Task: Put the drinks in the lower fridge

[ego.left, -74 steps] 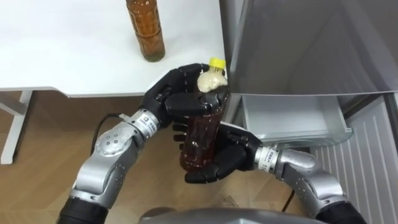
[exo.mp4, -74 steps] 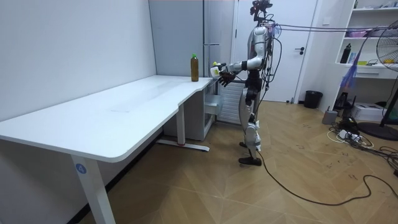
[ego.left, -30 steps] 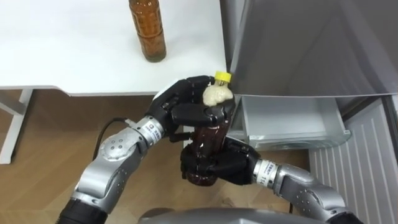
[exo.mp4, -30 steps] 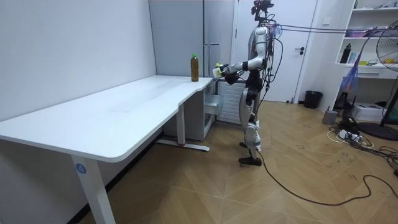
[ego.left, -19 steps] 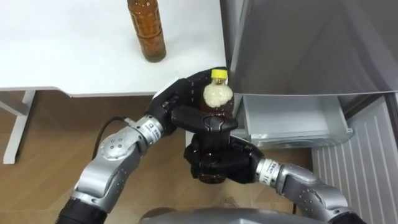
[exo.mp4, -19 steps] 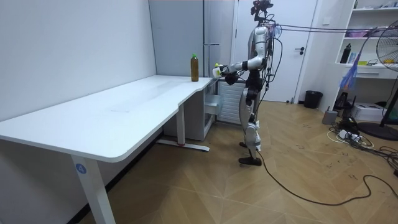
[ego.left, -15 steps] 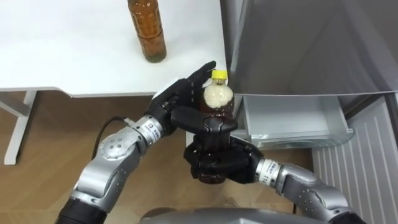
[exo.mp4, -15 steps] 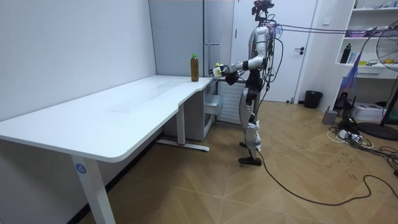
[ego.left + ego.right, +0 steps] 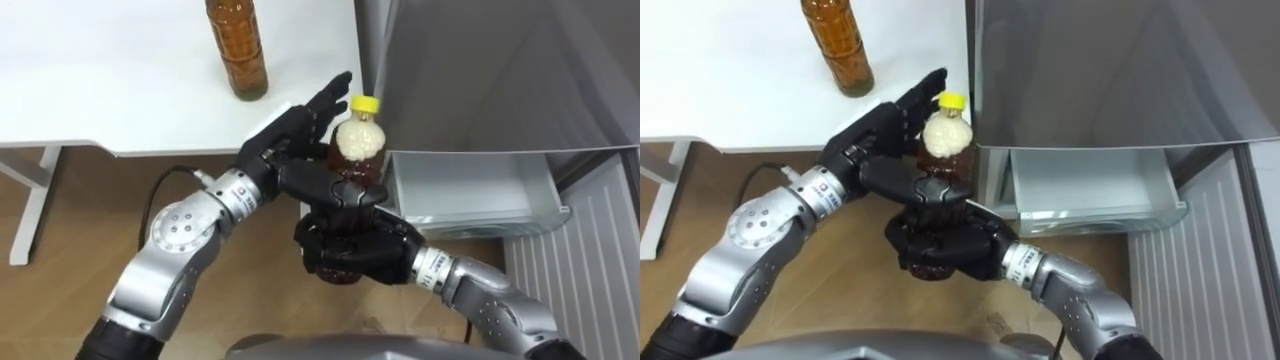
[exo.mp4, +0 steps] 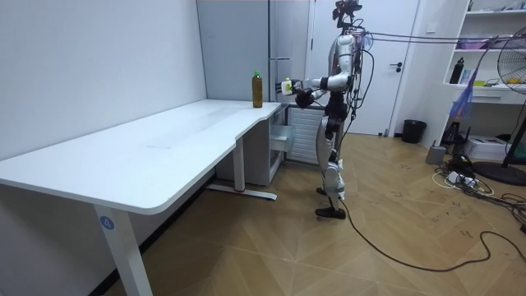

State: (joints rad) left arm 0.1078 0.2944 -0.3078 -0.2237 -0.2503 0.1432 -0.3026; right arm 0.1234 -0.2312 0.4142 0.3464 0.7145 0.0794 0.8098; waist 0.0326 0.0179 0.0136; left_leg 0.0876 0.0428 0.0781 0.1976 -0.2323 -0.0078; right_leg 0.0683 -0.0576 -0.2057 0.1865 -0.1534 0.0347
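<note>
bottle (image 9: 357,150) was held upright off the table (image 9: 100,90) corner, left of the open fridge drawer (image 9: 470,195) | right hand (image 9: 350,255) fingers were clamped round its lower body | left hand (image 9: 290,140) fingers were spread straight behind it | judged heavy, rigid, slick: mid-body hold advised

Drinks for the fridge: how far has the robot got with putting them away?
Done: the lower fridge drawer stands open, with no drink visible in it. In hand: one yellow-capped bottle, gripped low by the right hand, with the left hand holding straight fingers beside its neck. Left: that bottle must go in, and a second bottle stands on the white table.
</note>
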